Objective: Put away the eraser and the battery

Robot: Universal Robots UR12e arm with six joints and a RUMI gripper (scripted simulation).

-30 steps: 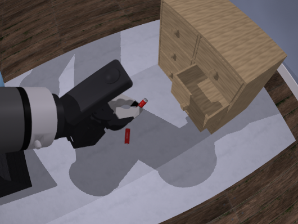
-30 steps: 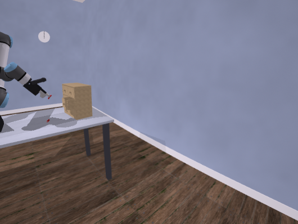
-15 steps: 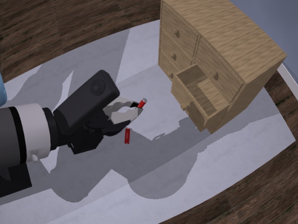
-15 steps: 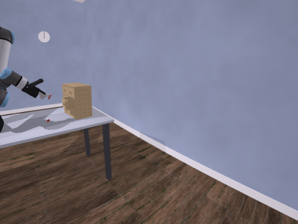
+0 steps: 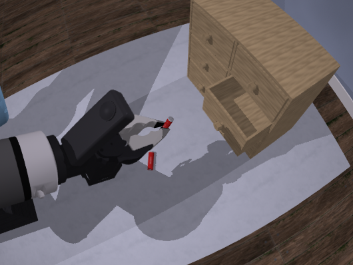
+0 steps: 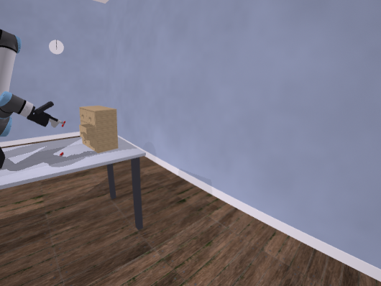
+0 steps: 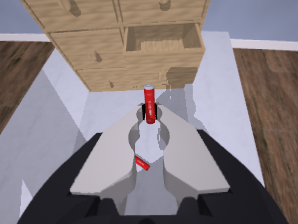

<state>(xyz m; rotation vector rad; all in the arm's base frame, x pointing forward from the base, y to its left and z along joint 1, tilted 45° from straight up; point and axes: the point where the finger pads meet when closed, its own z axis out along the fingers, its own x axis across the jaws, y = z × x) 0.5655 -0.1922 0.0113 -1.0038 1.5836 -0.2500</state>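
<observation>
Currently a red battery with a silvery end (image 5: 167,122) (image 6: 64,123) (image 7: 149,102), probably the AAA one, is pinched between the fingertips of the hand (image 5: 163,128) (image 6: 62,124) (image 7: 150,104), in the air in front of a wooden chest (image 5: 266,40) (image 6: 106,129) (image 7: 92,10). The middle row's right drawer (image 5: 221,114) (image 6: 86,130) (image 7: 165,59) stands open — nothing shows inside it — so the battery has yet to go in and that drawer has yet to be shut. Above, the top row's right drawer (image 5: 242,69) (image 6: 90,116) (image 7: 185,12) is closed; no eraser is in sight, and whether it is already inside cannot be told. A second red cylinder (image 5: 150,161) (image 6: 61,154) (image 7: 142,163) lies on the pale surface (image 5: 286,173) (image 6: 126,154) (image 7: 225,65), apart from the chest; it looks like a spare to leave alone. Nothing visible blocks the way to the opening, though the drawer's raised front must be cleared — and a bump could shift it.

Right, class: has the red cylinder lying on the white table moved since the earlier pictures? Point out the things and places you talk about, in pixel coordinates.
No: in the top view, the red cylinder (image 5: 150,161) (image 6: 61,154) (image 7: 142,163) sits unshifted relative to the wooden chest (image 5: 266,40) (image 6: 106,131) (image 7: 75,45).
</observation>
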